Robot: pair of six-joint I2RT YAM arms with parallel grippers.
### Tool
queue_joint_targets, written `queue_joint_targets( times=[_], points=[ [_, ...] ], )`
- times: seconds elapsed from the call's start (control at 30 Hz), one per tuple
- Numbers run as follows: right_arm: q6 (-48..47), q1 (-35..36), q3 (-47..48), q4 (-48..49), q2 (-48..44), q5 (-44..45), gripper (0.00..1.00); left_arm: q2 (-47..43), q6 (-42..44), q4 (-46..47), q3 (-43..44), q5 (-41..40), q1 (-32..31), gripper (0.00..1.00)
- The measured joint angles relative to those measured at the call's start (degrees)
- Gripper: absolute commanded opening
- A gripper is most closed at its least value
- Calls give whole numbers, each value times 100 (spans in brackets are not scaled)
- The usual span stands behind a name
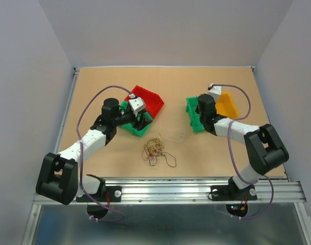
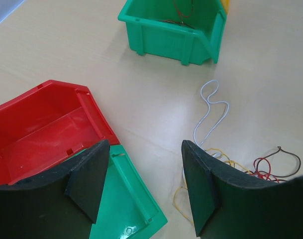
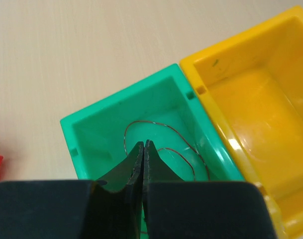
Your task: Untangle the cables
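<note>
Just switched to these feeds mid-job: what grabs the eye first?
The loopy tangle of cables lies on the table between the arms, a whitish strand trailing off it. The left gripper hangs open by the red bin, while the right gripper has its fingers shut over a green bin holding one thin reddish wire, next to a yellow bin.

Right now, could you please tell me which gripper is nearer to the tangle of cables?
Left. The left gripper hovers just beyond the cables, by the red bin; the right gripper sits farther off, over the right-hand green bin.
</note>
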Motion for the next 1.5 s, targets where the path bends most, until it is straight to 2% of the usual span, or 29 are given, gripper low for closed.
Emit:
queue_joint_targets(
  times=[0.2,0.47,0.5,0.6,0.73,0.87,1.03,1.3,1.4,1.5],
  points=[
    [-83,0,785,-310,953,-203,1,0,26,-4,0,0,0,71],
    [-35,0,802,-627,1202,-212,9,0,79,-39,0,0,0,71],
    [-35,0,802,-634,1202,-210,16,2,87,-46,0,0,0,71],
    [-55,0,817,-658,1202,-210,28,2,111,-87,0,0,0,71],
    [-81,0,846,-811,1147,-219,37,2,138,-114,0,-2,0,71],
    [-127,0,846,-1023,780,-249,59,2,155,-122,0,-2,0,71],
    [-203,0,903,-1165,168,-306,71,9,160,-125,0,-2,-2,71],
    [-299,0,1027,-1475,-474,-459,73,177,330,-358,90,17,-138,71],
    [-295,0,918,-1541,-833,-848,72,350,522,-610,256,-33,-378,71],
    [-304,2,380,-1436,-1499,-1434,72,527,754,-887,424,-210,-774,71]
  ],
)
